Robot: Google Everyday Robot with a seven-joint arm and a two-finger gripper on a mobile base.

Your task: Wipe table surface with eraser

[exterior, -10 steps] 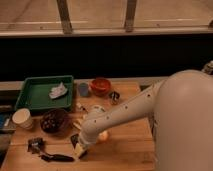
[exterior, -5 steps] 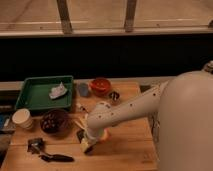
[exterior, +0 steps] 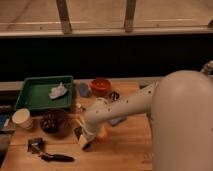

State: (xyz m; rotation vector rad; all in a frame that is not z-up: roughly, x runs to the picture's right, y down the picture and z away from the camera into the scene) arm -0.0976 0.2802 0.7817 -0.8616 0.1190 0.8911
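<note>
The table surface (exterior: 125, 150) is a light brown plank top. My gripper (exterior: 84, 139) is down on it at the front left, at the end of the white arm (exterior: 125, 106). It is shut on the eraser (exterior: 85, 143), a small black and pale yellow block that touches the wood. A small yellow-orange ball (exterior: 103, 134) lies just right of the gripper.
A green tray (exterior: 30, 95) with a white crumpled item (exterior: 58, 91) sits at the back left. A dark bowl (exterior: 54, 122), white cup (exterior: 22, 119), black-handled tool (exterior: 55, 157), light blue pad (exterior: 118, 120), orange bowl (exterior: 100, 86) and blue item (exterior: 83, 90) surround the arm.
The gripper with the eraser slid a little right along the tabletop, then back slightly left. The other objects have not moved.
</note>
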